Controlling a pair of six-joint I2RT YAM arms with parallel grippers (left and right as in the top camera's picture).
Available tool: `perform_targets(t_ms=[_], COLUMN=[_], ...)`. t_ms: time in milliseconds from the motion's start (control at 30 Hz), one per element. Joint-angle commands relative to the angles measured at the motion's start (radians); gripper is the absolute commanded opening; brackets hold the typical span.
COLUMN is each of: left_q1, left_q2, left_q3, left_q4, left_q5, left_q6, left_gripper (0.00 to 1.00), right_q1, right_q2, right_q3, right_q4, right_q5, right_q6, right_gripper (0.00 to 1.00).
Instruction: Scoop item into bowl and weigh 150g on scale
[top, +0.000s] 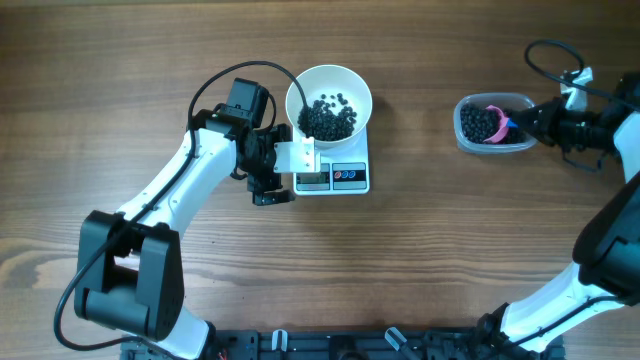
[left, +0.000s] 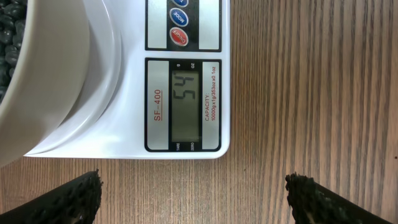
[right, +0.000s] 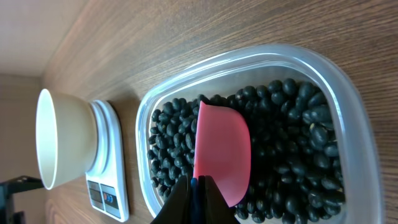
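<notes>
The white bowl stands on the white scale and holds a heap of black beans. More beans fill a clear tub at the right. My right gripper is shut on the handle of a pink scoop, whose blade lies in the tub's beans. My left gripper stands wide open over bare wood just left of the scale, nothing between its fingertips. The scale's display reads 54. The bowl fills the left of that view.
The tub sits at the far right of the wooden table, well apart from the scale. A black cable loops behind the right arm. The left arm's base stands at the front left.
</notes>
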Motion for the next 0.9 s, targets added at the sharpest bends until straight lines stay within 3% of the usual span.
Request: perform_targets(t_ms=[0,100,300,867], left_q1=[0.003,0.003,0.003,0.003], left_q2=[0.01,0.01,0.01,0.01], left_q3=[-0.009,-0.009,-0.009,-0.009], left_q4=[-0.001,-0.001,-0.001,-0.001], left_q5=[0.02,0.02,0.02,0.02], left_q6=[0.019,0.019,0.019,0.019], left_gripper=[1.0,1.0,1.0,1.0], right_q1=[-0.028,-0.082,-0.137,-0.115], right_q2=[0.015,0.015,0.015,0.015], right_q3=[-0.015,-0.015,-0.015,-0.015], right_q4=[-0.01,0.002,0.01,0.014], right_q5=[-0.073,-0.22,-0.265,-0.575], right_q6=[-0.002,-0.001,0.024,0.08], right_gripper=[0.04,0.04,0.04,0.04])
